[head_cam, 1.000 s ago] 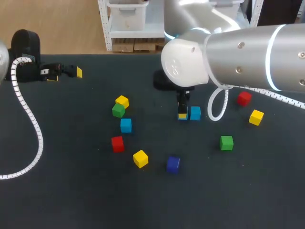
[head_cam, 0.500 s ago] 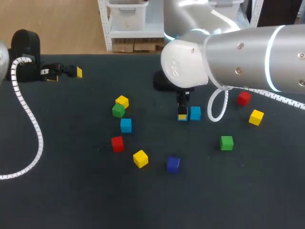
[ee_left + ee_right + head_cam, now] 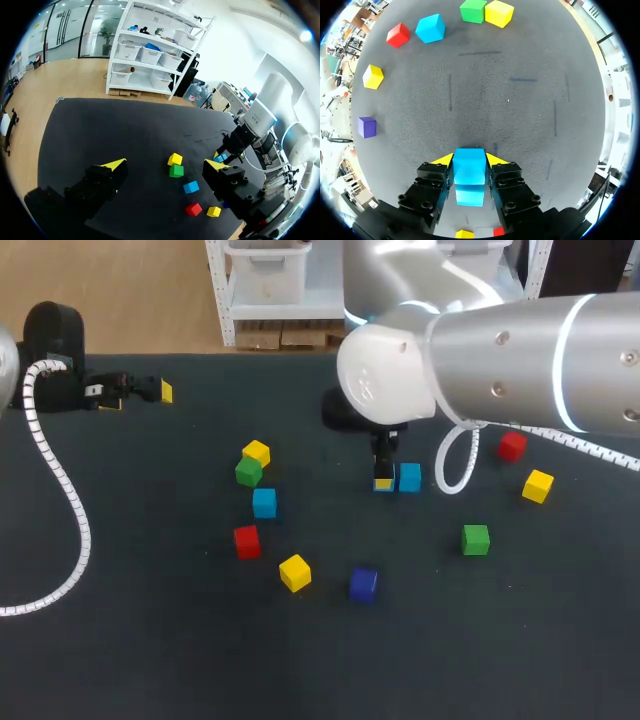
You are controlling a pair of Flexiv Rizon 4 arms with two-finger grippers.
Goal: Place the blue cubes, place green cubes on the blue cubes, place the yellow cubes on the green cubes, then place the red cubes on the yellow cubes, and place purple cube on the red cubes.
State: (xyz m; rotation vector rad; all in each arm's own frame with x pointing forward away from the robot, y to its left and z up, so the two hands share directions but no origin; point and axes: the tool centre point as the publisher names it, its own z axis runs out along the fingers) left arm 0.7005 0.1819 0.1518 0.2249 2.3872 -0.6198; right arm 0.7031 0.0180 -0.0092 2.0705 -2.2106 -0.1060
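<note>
Nearest, well in from the front edge of the table [image 3: 150,670]: purple cube [image 3: 363,584] and near yellow cube [image 3: 295,572], close but apart. Just beyond: left red cube [image 3: 246,540] and, well off to the right, right green cube [image 3: 476,539]. Then lone blue cube [image 3: 264,502]. At mid-table: right gripper [image 3: 383,483] pointing down, clamped from both sides on held blue cube [image 3: 469,166]; unclear whether lifted off the surface. Just beside it: second blue cube [image 3: 409,477]. Leftward: left green cube [image 3: 248,472] touching far yellow cube [image 3: 256,452]. Toward the right edge: right yellow cube [image 3: 537,485], then right red cube [image 3: 512,446]. Along the left side: white coiled cable [image 3: 75,530]. Farthest, near the back-left edge: left gripper [image 3: 138,396], spread wide, gripping nothing.
</note>
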